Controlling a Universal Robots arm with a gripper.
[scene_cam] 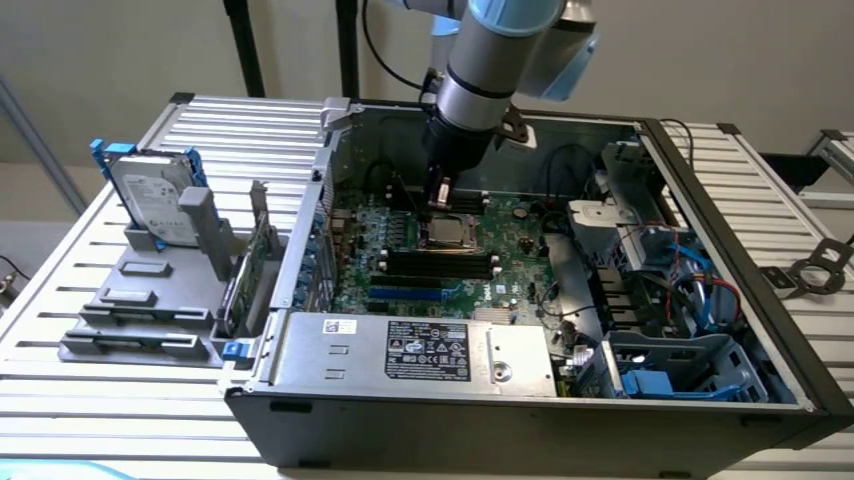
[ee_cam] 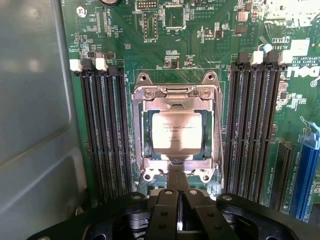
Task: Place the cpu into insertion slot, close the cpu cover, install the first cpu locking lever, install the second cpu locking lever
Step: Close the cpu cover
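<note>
Cpu (ee_cam: 176, 132) lay in the slot (ee_cam: 147, 145) under the closed cover (ee_cam: 175, 93); the hand (ee_cam: 178, 180), pinched shut and empty, hung at the cover's 9 o'clock, exterior view.

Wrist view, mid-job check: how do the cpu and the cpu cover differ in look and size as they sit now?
The cpu is a solid plate with printed text, while the cpu cover is an open frame with a central window. The cpu cover is the larger of the two and rings the cpu, which shows through that window. The cpu looks matte, and the cpu cover glints more. Both are silvery, squarish and lie flat.
</note>
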